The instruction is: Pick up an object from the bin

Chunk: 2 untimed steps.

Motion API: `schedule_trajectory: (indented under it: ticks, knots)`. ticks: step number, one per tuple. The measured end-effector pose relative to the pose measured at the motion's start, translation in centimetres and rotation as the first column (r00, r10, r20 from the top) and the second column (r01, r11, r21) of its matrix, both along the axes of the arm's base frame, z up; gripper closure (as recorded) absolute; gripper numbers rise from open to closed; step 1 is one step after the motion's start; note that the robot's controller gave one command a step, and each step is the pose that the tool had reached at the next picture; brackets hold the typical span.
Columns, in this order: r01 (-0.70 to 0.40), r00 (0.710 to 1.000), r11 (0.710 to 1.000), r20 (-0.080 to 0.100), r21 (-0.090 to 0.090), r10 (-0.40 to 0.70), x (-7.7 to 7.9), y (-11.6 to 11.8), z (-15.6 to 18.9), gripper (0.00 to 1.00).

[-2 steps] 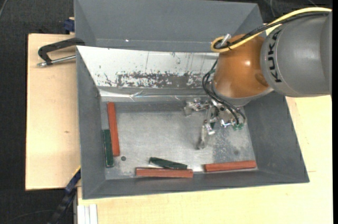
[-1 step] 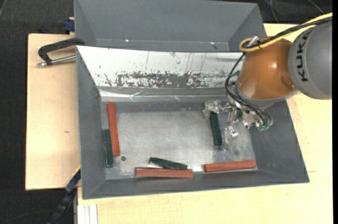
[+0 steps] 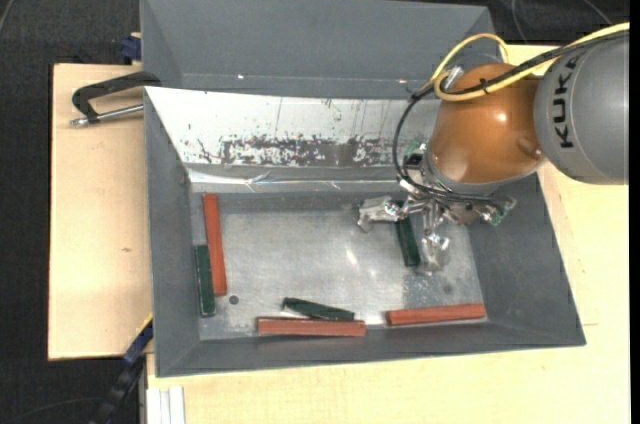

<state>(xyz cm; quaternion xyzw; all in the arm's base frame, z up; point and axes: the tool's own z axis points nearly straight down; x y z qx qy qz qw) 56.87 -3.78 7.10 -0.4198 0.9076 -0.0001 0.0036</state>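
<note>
My gripper (image 3: 405, 232) is down in the right half of the bin, close to the floor. Its fingers stand apart, so it is open. A short dark green bar (image 3: 409, 246) lies between them, pointing roughly towards the front wall. One finger (image 3: 376, 213) reaches out to the left of the bar, the other (image 3: 433, 250) is just to its right. I cannot tell whether either finger touches the bar. An orange-red bar (image 3: 436, 315) lies along the front wall, below the gripper.
Another orange-red bar (image 3: 310, 327) and a dark green bar (image 3: 318, 310) lie by the front wall, left of centre. Along the left wall are an orange-red bar (image 3: 213, 244) and a dark green bar (image 3: 204, 280). The arm's orange cover and cables hang over the right rear.
</note>
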Motion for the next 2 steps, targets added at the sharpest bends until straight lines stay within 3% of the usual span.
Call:
schedule_trajectory:
  ticks: [1, 2]
  knots:
    - [0.002, 1.0, 1.0, -0.002, 0.0, -0.002, 0.0, -0.1, 0.0, 1.0]
    - [0.036, 0.999, 0.999, 0.009, -0.001, -0.036, 0.4, 1.1, 13.9, 1.0]
